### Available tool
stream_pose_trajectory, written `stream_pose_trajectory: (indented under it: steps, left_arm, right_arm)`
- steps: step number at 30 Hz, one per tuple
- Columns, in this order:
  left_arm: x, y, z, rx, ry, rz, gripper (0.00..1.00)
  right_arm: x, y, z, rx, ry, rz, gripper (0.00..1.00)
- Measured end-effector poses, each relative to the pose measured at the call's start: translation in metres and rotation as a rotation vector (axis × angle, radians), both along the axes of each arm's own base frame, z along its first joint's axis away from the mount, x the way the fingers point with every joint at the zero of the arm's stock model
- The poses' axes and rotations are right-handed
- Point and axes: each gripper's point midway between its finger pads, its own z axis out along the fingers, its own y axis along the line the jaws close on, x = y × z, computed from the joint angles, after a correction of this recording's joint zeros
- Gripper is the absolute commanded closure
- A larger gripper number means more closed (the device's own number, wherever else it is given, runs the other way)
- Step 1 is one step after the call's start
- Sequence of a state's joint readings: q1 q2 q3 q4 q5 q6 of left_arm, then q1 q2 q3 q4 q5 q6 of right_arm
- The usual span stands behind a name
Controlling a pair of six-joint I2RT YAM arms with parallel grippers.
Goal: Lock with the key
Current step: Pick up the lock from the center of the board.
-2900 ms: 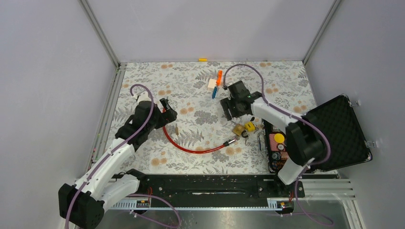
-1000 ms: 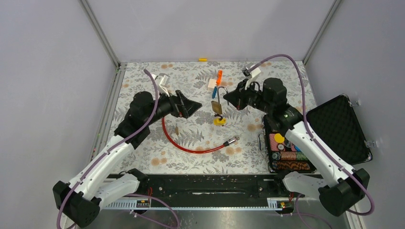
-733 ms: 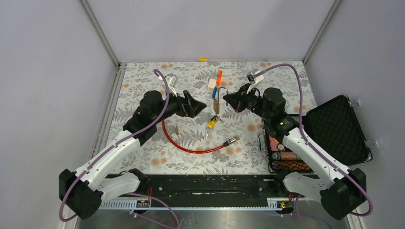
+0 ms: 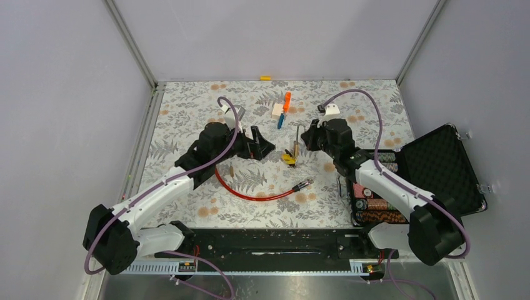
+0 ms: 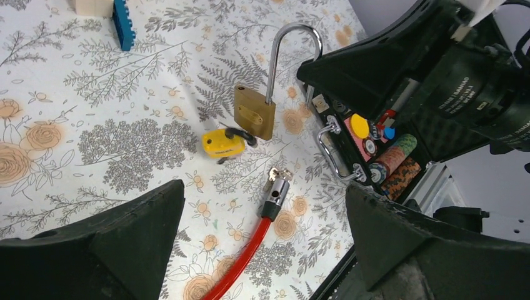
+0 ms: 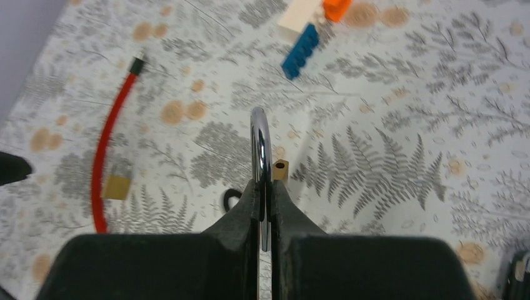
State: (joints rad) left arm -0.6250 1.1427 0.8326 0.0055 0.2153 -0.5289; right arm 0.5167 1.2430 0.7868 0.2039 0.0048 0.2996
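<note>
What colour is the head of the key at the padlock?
Yellow; the key shows best in the left wrist view.

I've got both arms reaching to mid-table, facing each other: left gripper (image 4: 266, 144) spread wide, right gripper (image 6: 262, 187) pinched onto the padlock (image 5: 254, 114) shackle.

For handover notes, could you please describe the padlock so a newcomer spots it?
On the floral table, look near the middle, left of the open black case. The brass padlock is held in the right claw by its hooked silver shackle, a yellow key at its base.
</note>
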Motion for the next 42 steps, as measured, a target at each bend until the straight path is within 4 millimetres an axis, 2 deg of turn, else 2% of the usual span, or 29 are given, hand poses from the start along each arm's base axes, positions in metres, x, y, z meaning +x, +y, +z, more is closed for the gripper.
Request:
stream_pose_trajectory:
  steps: [5,9,17,20,26,29,32,37,39,42]
  left_arm:
    - [0.001,0.0,-0.019,0.027,0.036,0.008,0.01]
    - [0.002,0.0,-0.028,0.041,0.055,0.01,0.01]
    - [0.002,-0.001,-0.03,0.043,0.06,0.005,0.01]
    - [-0.001,-0.004,-0.028,0.037,0.057,-0.013,0.01]
    - [-0.014,-0.025,-0.022,0.045,0.014,-0.088,0.01]
    - [-0.016,-0.038,-0.012,0.052,-0.033,-0.105,0.01]
    - [-0.015,-0.05,0.005,0.056,-0.105,-0.099,0.01]
    - [-0.004,-0.067,0.032,0.057,-0.225,-0.053,0.02]
    - [0.001,-0.072,0.037,0.063,-0.257,-0.036,0.07]
    - [0.011,-0.08,0.035,0.09,-0.268,-0.021,0.2]
  right_arm:
    - [-0.003,-0.012,-0.045,-0.098,0.111,-0.038,1.0]
    - [-0.011,-0.011,-0.069,-0.148,0.183,0.0,1.0]
    - [-0.015,-0.006,-0.065,-0.146,0.213,0.034,1.0]
    - [-0.018,-0.004,-0.046,-0.11,0.203,0.036,1.0]
    - [-0.024,0.007,0.029,0.089,0.117,0.027,1.0]
    - [-0.029,0.008,0.062,0.201,0.092,0.004,1.0]
    - [-0.035,0.007,0.081,0.283,0.089,-0.016,1.0]
    - [-0.041,0.007,0.097,0.368,0.098,-0.036,1.0]
    - [-0.045,0.006,0.104,0.395,0.102,-0.041,1.0]
    - [-0.049,0.004,0.115,0.427,0.101,-0.048,1.0]
